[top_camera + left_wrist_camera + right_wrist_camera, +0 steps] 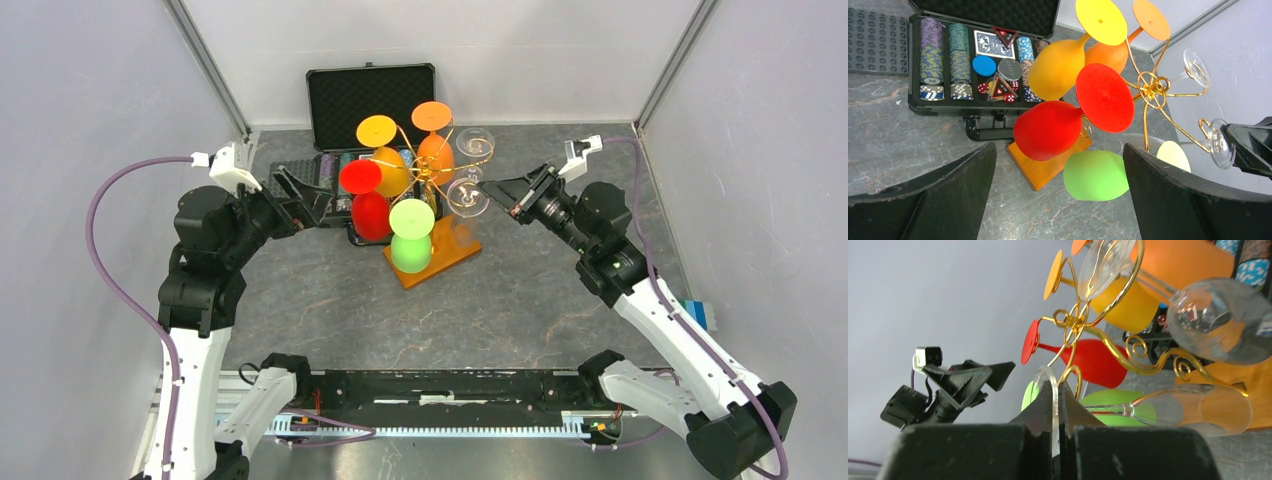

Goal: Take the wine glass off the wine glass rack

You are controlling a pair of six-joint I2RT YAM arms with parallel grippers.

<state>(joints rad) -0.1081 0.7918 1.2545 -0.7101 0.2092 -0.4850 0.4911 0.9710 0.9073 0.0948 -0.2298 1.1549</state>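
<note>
Right gripper [1057, 390] first: its two black fingers are pinched together on the thin round foot of the clear wine glass [1158, 410], the rim of that disc sandwiched edge-on between the pads. The glass is see-through all over, with a slim stem and a rounded bowl. It hangs foot-up, bowl down, at the curled tip of the arm on the wine glass rack [430, 175] that points toward the right arm. The bowl dangles just over the rack's orange-brown wooden base [450, 262]. So the glass is right at the gripper, foot in the jaws, stem and bowl hanging down from the fingers toward the rack's base. Whether the stem sits inside the golden curl, I cannot tell.

The right arm reaches in from the rack's right side, forearm raised, wrist levelled so the fingers point straight at the rack's hub.

On the other side of the rack, the left gripper [305, 195] hangs with its fingers spread wide, holding nothing. It stops short of the red glass [365, 195], and its arm is bent up and over, mirroring the right.

Around the rack's hub hang a yellow glass [385, 150], an orange glass [432, 135], a green glass [412, 235] and a second clear glass [475, 143]. Behind the rack lies an open black case of chips [370, 95].
</note>
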